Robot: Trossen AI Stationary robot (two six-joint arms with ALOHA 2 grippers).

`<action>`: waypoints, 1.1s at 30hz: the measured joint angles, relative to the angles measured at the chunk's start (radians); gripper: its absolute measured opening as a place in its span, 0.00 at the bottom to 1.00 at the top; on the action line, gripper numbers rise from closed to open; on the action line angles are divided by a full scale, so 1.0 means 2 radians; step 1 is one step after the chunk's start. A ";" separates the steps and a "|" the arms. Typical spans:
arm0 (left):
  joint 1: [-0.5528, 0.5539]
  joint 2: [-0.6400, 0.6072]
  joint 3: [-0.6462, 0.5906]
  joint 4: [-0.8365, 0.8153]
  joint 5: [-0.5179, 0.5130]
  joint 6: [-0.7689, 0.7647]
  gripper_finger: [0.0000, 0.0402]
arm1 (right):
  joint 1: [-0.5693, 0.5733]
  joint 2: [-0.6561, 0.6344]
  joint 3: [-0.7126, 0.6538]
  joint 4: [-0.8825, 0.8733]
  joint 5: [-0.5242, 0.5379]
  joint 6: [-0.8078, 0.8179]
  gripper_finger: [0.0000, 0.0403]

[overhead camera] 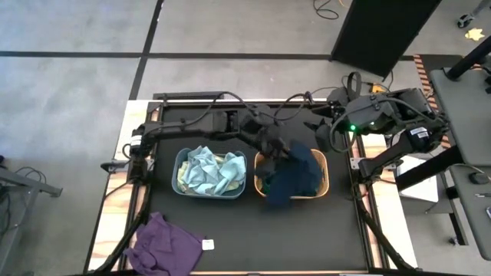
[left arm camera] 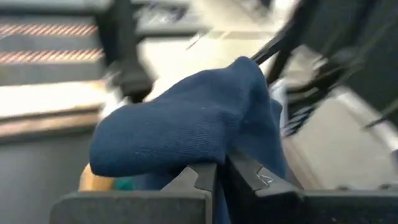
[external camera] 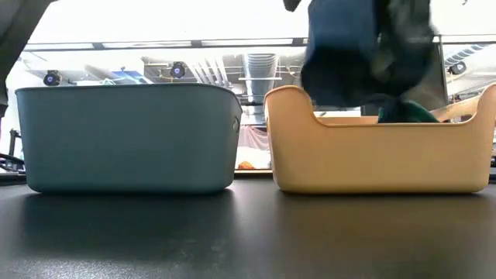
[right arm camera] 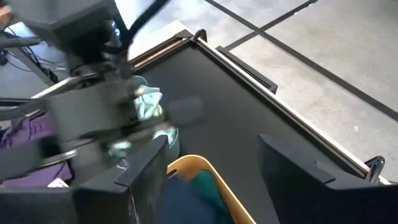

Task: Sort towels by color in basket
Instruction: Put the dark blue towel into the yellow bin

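My left gripper (overhead camera: 275,148) is shut on a navy towel (overhead camera: 295,175) that it holds over the tan tub (overhead camera: 325,170). The towel also shows in the low view (external camera: 360,50) and in the left wrist view (left arm camera: 186,124). A dark teal towel (external camera: 407,113) lies in the tan tub. The blue-grey tub (overhead camera: 176,172) holds light blue (overhead camera: 201,167) and pale green (overhead camera: 230,162) towels. A purple towel (overhead camera: 165,242) lies crumpled on the table at the near left. My right gripper (right arm camera: 214,177) is open and empty beyond the tan tub's far right corner. My left gripper pinches a bunched fold of the navy towel (left arm camera: 214,155) between its two fingers (left arm camera: 193,180); how many layers, I cannot tell. The arm reaches in from the table's left. The towel drapes slack around the fingers and hangs over the tan tub (external camera: 364,77).
The two tubs stand side by side at the middle of the black table top (overhead camera: 307,230). There is bare table in front of the tubs. A white tag (overhead camera: 207,244) lies beside the purple towel. Cables and a stand crowd the far right.
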 joint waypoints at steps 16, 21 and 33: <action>-0.010 -0.020 -0.145 -0.040 -0.123 0.088 0.00 | 0.000 0.000 0.000 -0.010 0.000 -0.013 0.60; -0.019 -0.020 -0.206 0.061 -0.090 0.059 0.00 | 0.000 0.000 0.000 -0.010 0.001 -0.012 0.62; -0.021 0.050 -0.214 0.038 -0.190 0.025 0.00 | 0.000 0.000 0.000 -0.011 0.001 0.035 0.59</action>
